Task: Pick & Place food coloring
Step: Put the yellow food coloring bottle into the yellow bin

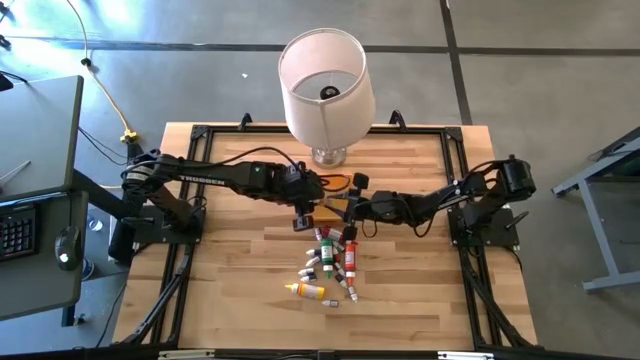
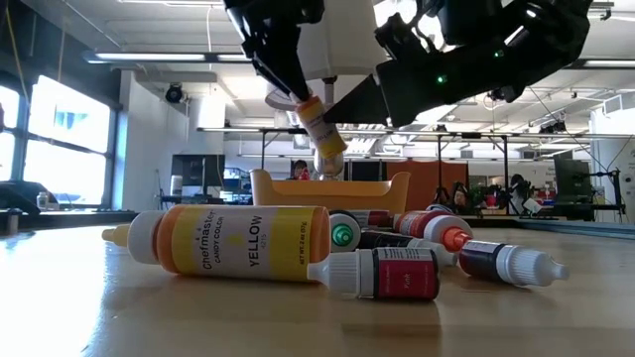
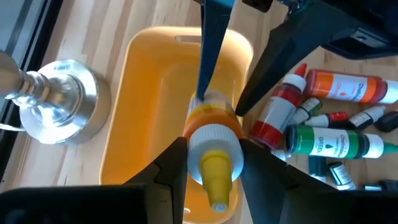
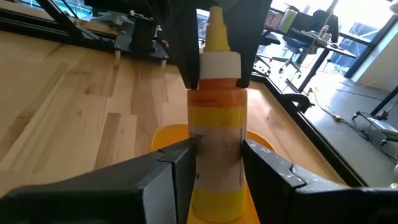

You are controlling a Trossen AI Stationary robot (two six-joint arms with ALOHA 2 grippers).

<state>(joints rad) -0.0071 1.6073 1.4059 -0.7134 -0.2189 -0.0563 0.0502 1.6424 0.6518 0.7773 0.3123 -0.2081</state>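
An orange-and-yellow food coloring bottle (image 3: 212, 134) with a white collar and yellow pointed cap hangs tilted over the orange tray (image 3: 146, 106) (image 2: 273, 188). My left gripper (image 3: 212, 158) is shut on its cap end. My right gripper (image 4: 216, 165) is shut on its body. In the high view both grippers meet near the table's middle (image 1: 325, 212). Several more small bottles lie on their sides on the wood (image 1: 332, 262) (image 3: 329, 118). A larger yellow one (image 2: 228, 243) lies toward the near edge. My left gripper pinches the bottle at its white cap collar (image 3: 214, 140), one finger (image 3: 171, 168) on each side, reaching down from above in the low view. The bottle is lifted clear and tilted, body pointing down toward the tray. My right gripper pinches the same bottle's labelled body (image 4: 217, 149) between its two fingers (image 4: 177, 168), which lie across the bottle. It comes in from the table's right side, slanting downward. The bottle stands clear of the tray.
A white lampshade (image 1: 322, 80) on a metal base (image 3: 56, 106) stands just beyond the tray toward the far edge. A black frame runs around the table (image 1: 190, 240). Bare wood lies to the left and right of the bottle cluster.
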